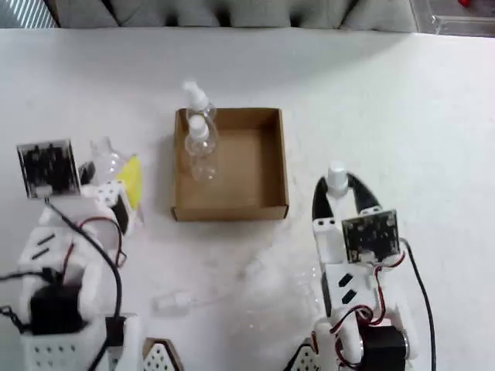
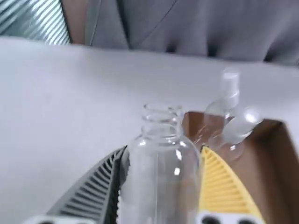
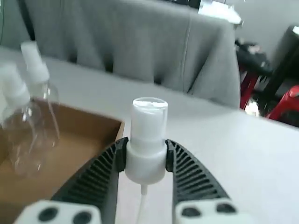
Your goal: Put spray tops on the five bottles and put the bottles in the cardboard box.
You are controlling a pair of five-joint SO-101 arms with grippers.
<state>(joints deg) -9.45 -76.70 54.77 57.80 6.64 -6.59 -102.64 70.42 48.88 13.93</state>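
My left gripper (image 2: 161, 186) is shut on an open-necked clear bottle (image 2: 161, 172), held upright left of the cardboard box (image 1: 267, 162); in the high view the bottle (image 1: 106, 158) sits by the yellow finger (image 1: 130, 179). My right gripper (image 3: 145, 163) is shut on a white spray top (image 3: 147, 135), its tube hanging down; in the high view the spray top (image 1: 337, 178) is just right of the box. Two capped bottles (image 1: 201, 143) lean in the box's far left corner, also in the left wrist view as capped bottles (image 2: 226, 116) and in the right wrist view as capped bottles (image 3: 25, 116).
A clear bottle (image 1: 267, 267) lies on the white table in front of the box, and a loose spray top (image 1: 174, 301) lies to its left. A grey cloth-covered backdrop (image 3: 140, 42) runs behind the table.
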